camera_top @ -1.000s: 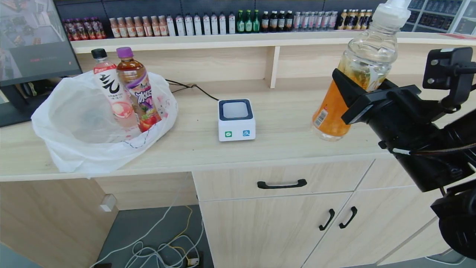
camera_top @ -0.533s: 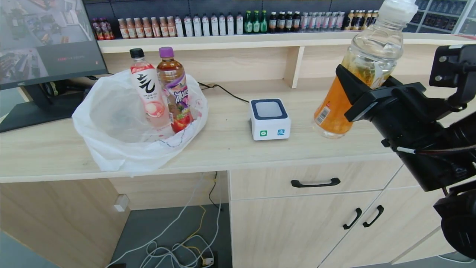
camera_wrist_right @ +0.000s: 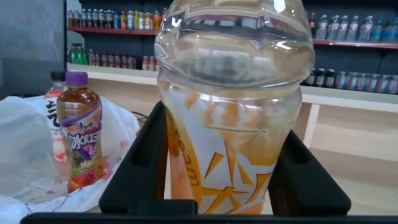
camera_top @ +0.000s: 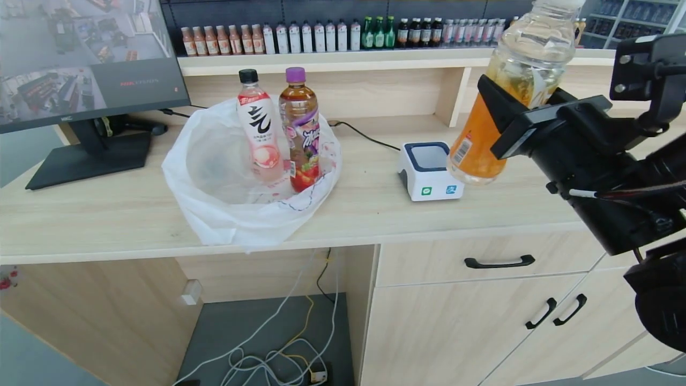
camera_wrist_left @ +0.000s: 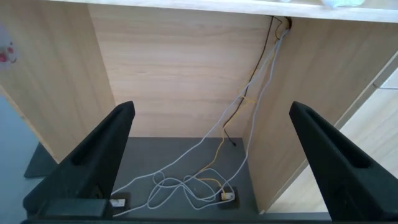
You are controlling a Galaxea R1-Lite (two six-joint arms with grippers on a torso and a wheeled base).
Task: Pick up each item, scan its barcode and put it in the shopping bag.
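1. I see the wooden counter across the head view, with a rear shelf of bottles behind it.
2. The monitor stands on the counter's left end.
3. The white shopping bag sits open on the counter, to the right of the monitor's base.
4. My right gripper is raised above the right end of the counter. Its fingers are clamped on the midsection of the orange drink bottle, one on each side, as the right wrist view confirms.
5. The orange drink bottle is clear of the counter and tilted, cap up and to the right. Its base overlaps the right edge of the scanner in the head view. A barcode patch shows on its lower side.
6. My left gripper is in front of the counter, with its fingers spread wide and nothing between them.
7. Two bottles stand upright and touching inside the bag: the black-capped pink bottle on the left, the purple-capped bottle on the right.
8. The scanner is a small white box with its window facing up, between the bag and the held bottle.
9. Loose cables lie on the floor under the counter.
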